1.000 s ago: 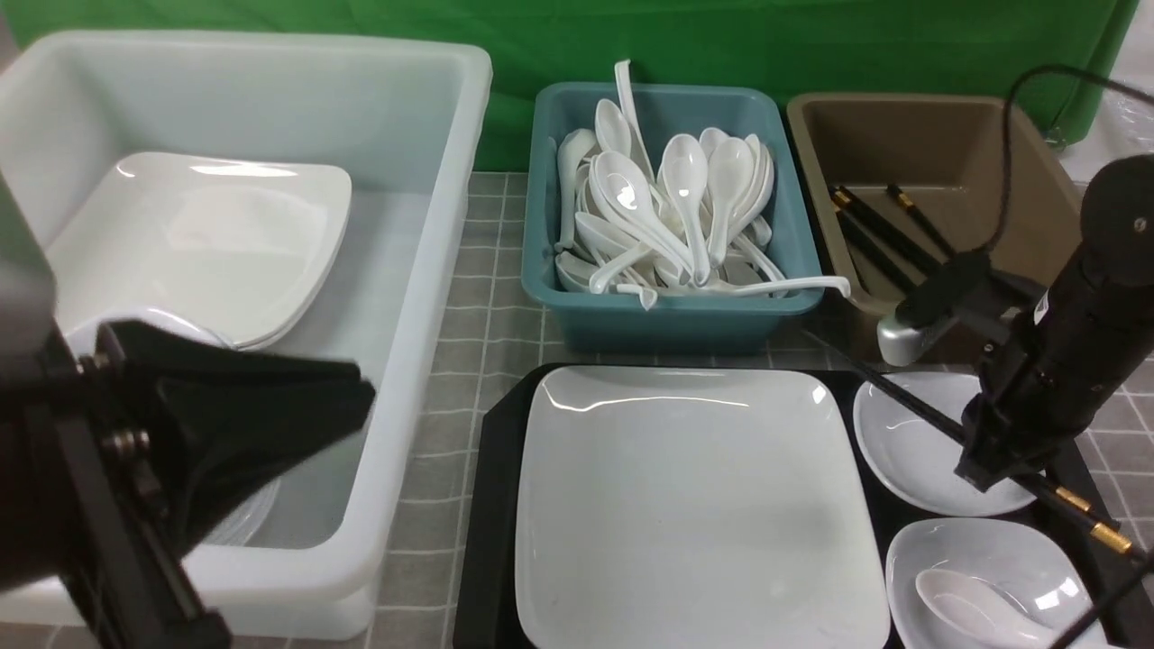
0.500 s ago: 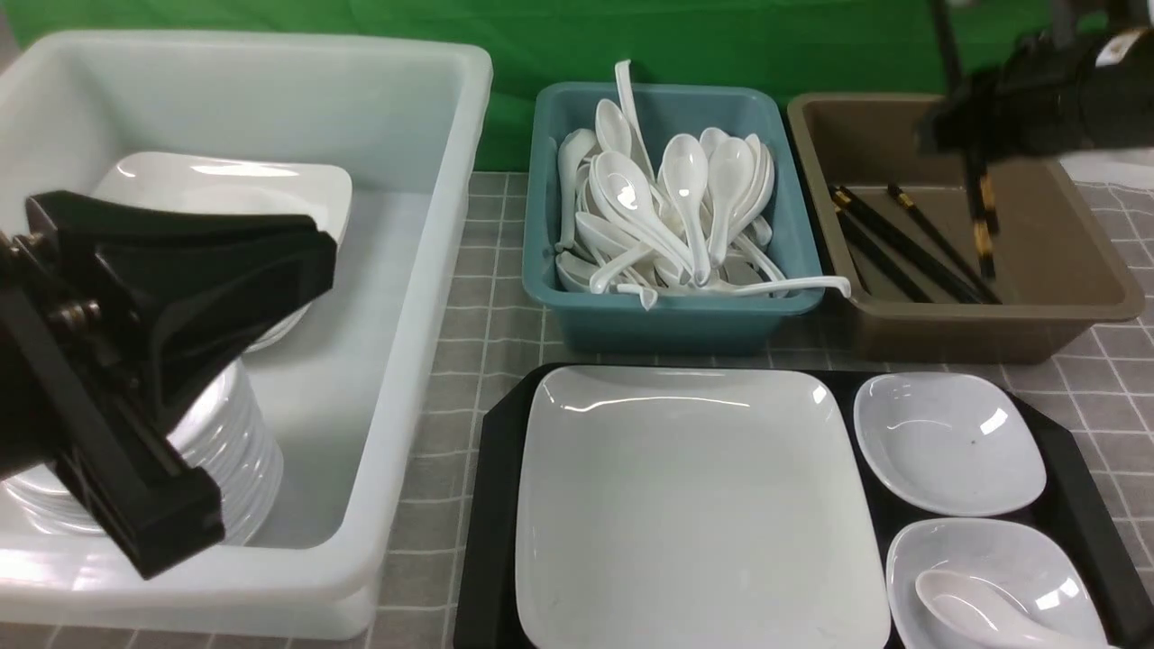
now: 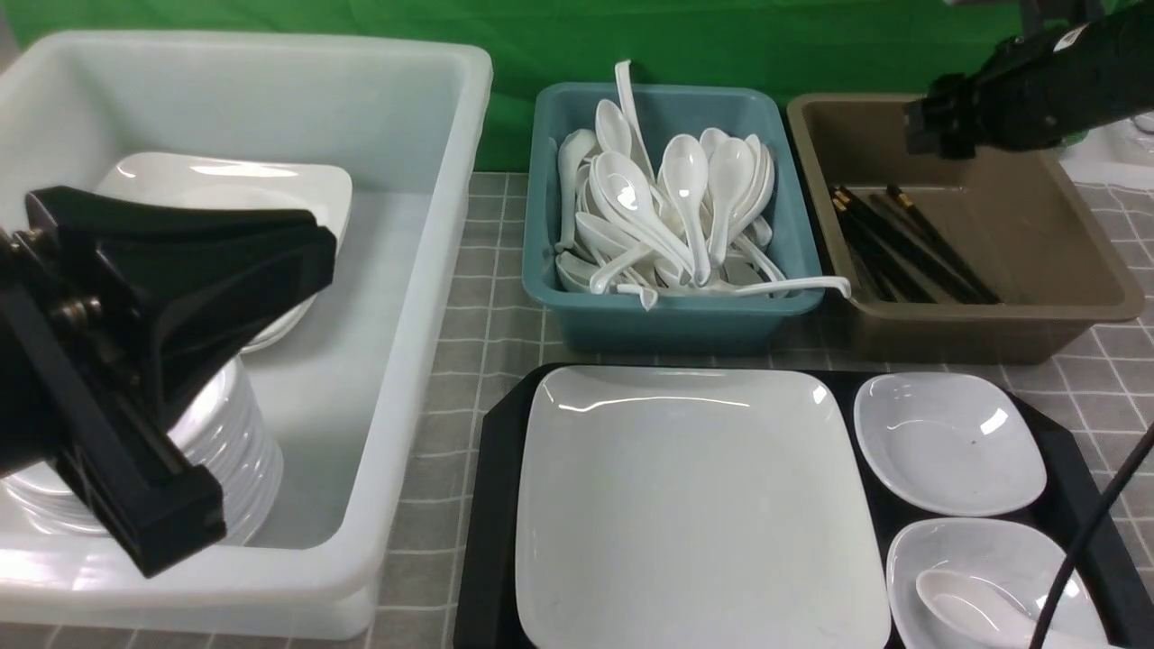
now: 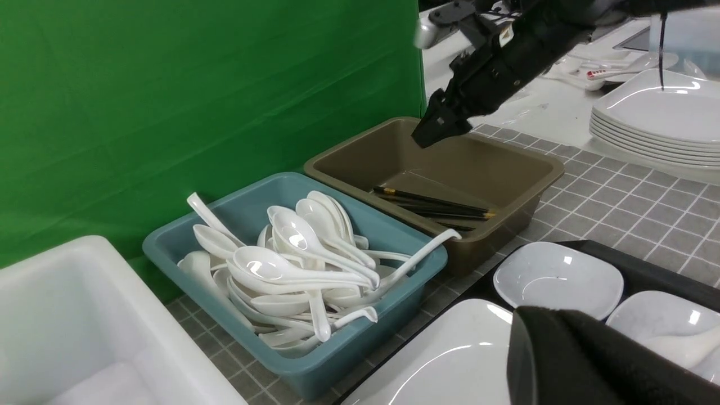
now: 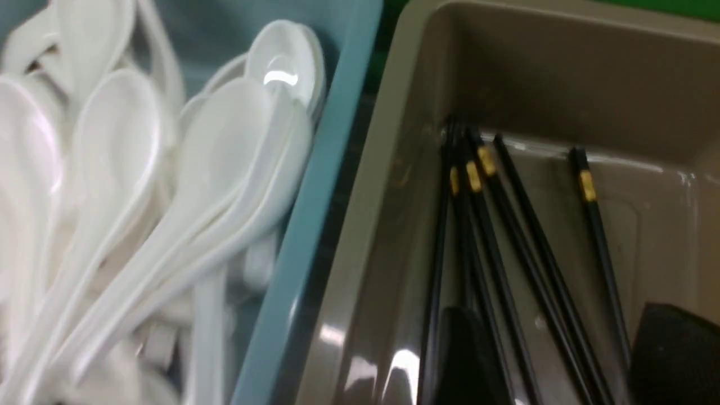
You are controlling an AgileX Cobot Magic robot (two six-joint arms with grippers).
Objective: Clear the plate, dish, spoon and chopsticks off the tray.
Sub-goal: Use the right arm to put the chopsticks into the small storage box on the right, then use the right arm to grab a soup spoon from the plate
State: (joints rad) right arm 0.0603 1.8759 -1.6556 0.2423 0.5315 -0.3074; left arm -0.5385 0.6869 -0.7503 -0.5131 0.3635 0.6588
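right gripper (image 3: 933, 131) hangs over brown bin (image 3: 1095, 311), fingers spread with nothing between them; chopsticks (image 3: 911, 248) lie loose on the bin floor, off the tray (image 3: 491, 505); left gripper (image 3: 311, 257) clenched, empty, above white tub (image 3: 406, 361); plate (image 3: 694, 514) sits on tray, two small dishes (image 3: 947, 442) just beside it on the right, spoon (image 3: 974, 608) lying in the nearer dish; teal bin (image 3: 667, 315) full of spoons
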